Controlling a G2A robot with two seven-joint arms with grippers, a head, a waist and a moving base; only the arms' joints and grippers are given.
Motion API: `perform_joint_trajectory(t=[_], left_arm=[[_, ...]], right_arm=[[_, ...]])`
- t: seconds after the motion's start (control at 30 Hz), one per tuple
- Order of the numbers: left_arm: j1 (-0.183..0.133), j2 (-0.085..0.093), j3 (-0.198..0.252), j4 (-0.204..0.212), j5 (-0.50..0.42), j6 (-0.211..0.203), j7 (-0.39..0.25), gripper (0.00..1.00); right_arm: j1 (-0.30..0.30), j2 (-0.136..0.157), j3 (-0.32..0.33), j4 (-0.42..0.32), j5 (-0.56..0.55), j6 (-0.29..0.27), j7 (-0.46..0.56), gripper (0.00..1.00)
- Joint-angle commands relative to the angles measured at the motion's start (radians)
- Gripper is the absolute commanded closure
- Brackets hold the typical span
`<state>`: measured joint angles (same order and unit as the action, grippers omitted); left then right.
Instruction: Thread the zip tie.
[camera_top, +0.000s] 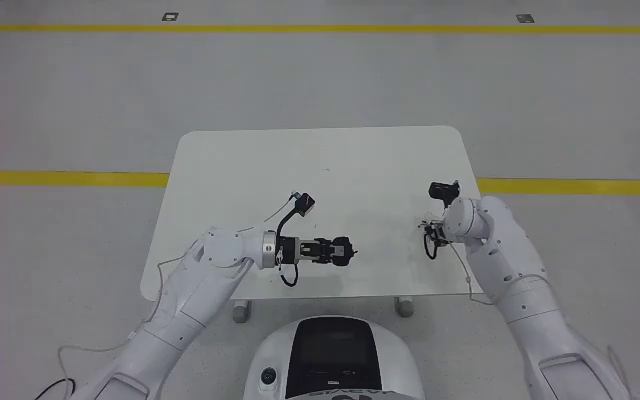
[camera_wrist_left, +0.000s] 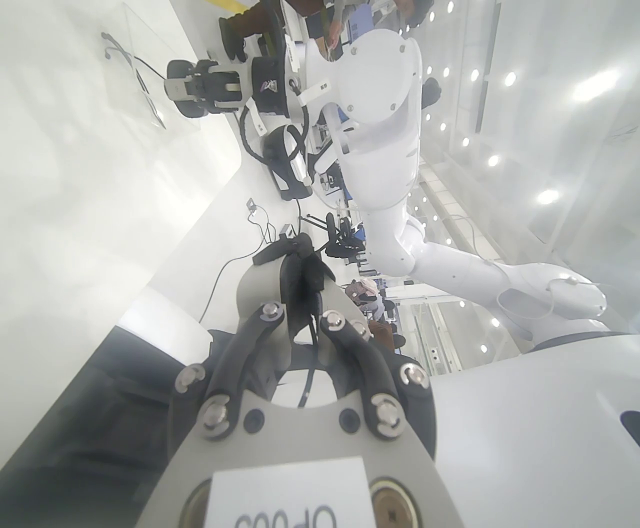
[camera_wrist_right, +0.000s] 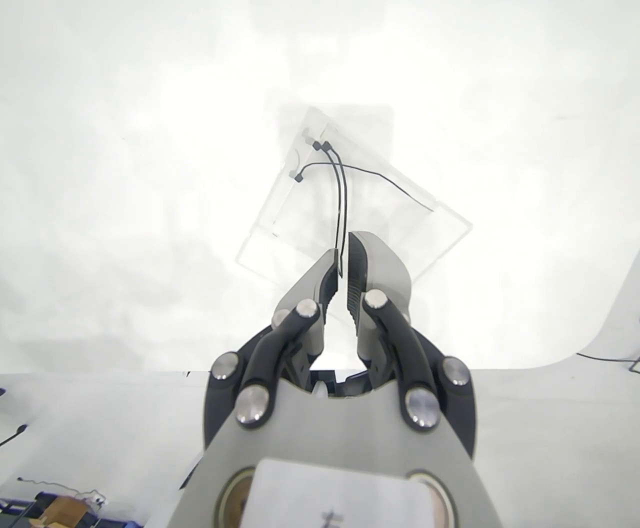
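Note:
In the right wrist view, thin black zip ties (camera_wrist_right: 342, 200) lie on a clear plastic sheet (camera_wrist_right: 400, 215) on the white table (camera_top: 300, 170). My right gripper (camera_wrist_right: 342, 247) is shut on a zip tie's tail end, and the heads lie farther out on the sheet. It hangs near the table's right side (camera_top: 431, 240). In the left wrist view the right gripper (camera_wrist_left: 172, 90) shows with a tie (camera_wrist_left: 117, 50) sticking out of it. My left gripper (camera_wrist_left: 300, 260) is over the table's front middle (camera_top: 352, 250), pointing right. It is shut, and a thin black strand (camera_wrist_left: 309, 360) runs back between its fingers.
The table's front edge runs close under both grippers, with a rounded corner (camera_wrist_right: 600, 345) at the right. Yellow lines (camera_top: 80, 178) mark the grey floor around the table. Bare tabletop lies behind and between the arms.

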<state>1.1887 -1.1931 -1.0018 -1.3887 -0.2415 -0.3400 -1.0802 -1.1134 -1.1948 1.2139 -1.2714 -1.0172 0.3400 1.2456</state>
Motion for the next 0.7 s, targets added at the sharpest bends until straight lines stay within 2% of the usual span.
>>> perform_joint_trajectory(t=[0.0, 0.4, 0.67], left_arm=[[0.000, 0.000, 0.000, 0.000, 0.000, 0.000, 0.000, 1.00], [0.000, 0.000, 0.000, 0.000, 0.000, 0.000, 0.000, 1.00], [0.000, 0.000, 0.000, 0.000, 0.000, 0.000, 0.000, 1.00]], right_arm=[[0.002, -0.008, 0.005, 0.010, -0.008, 0.000, 0.000, 0.91], [0.014, -0.047, 0.029, 0.062, -0.064, 0.000, -0.001, 0.91], [0.023, -0.070, 0.040, 0.084, -0.104, 0.000, -0.001, 0.86]])
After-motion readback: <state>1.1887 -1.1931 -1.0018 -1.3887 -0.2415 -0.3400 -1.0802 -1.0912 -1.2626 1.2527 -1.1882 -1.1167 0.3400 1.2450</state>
